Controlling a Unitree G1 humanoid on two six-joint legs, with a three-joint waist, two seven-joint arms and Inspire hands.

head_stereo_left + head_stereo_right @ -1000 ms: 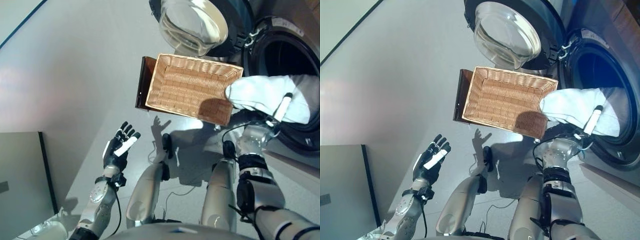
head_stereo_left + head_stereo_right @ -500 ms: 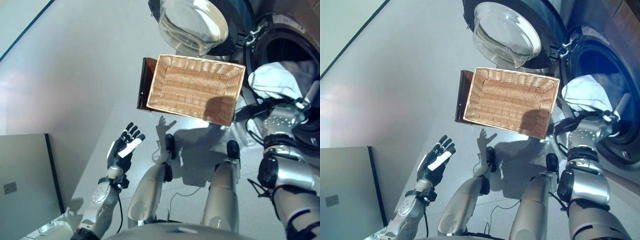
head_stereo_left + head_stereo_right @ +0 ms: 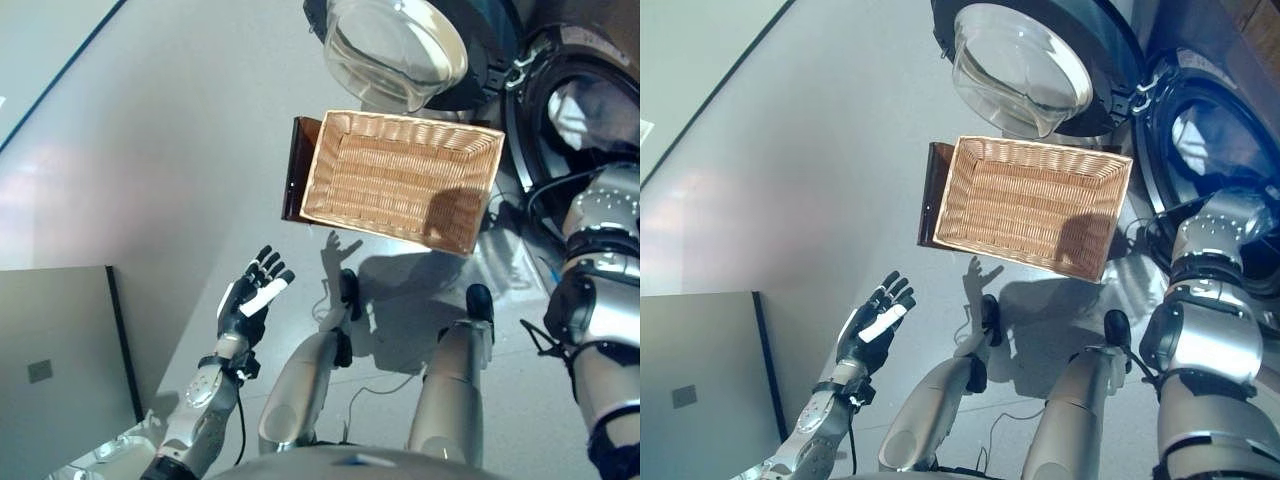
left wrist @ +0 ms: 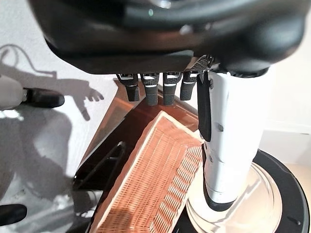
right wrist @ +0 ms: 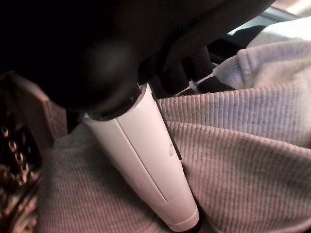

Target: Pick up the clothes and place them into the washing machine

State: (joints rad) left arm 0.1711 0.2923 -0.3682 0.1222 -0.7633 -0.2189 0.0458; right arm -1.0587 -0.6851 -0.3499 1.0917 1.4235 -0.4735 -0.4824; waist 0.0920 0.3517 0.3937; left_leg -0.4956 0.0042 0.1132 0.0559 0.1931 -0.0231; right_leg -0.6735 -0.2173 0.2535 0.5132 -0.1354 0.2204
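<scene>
The wicker basket (image 3: 400,178) lies empty on the low dark brown box (image 3: 297,165) beside the washing machine. My right arm (image 3: 605,215) reaches into the machine's drum (image 3: 1240,110). A white ribbed garment (image 3: 568,108) lies inside the drum. In the right wrist view my right hand (image 5: 146,155) is shut on this garment (image 5: 243,145), its white-covered thumb pressed into the cloth. My left hand (image 3: 250,300) hangs open and empty over the floor, well in front of the basket; its straight fingers (image 4: 155,90) show in the left wrist view.
The machine's round glass door (image 3: 395,45) stands open just behind the basket. A grey panel (image 3: 60,360) stands at the lower left. Pale floor (image 3: 150,150) stretches to the left of the box.
My right hand has carried the white garment from beside the basket's right end into the drum. The left hand has kept its place. The camera has shifted slightly.
</scene>
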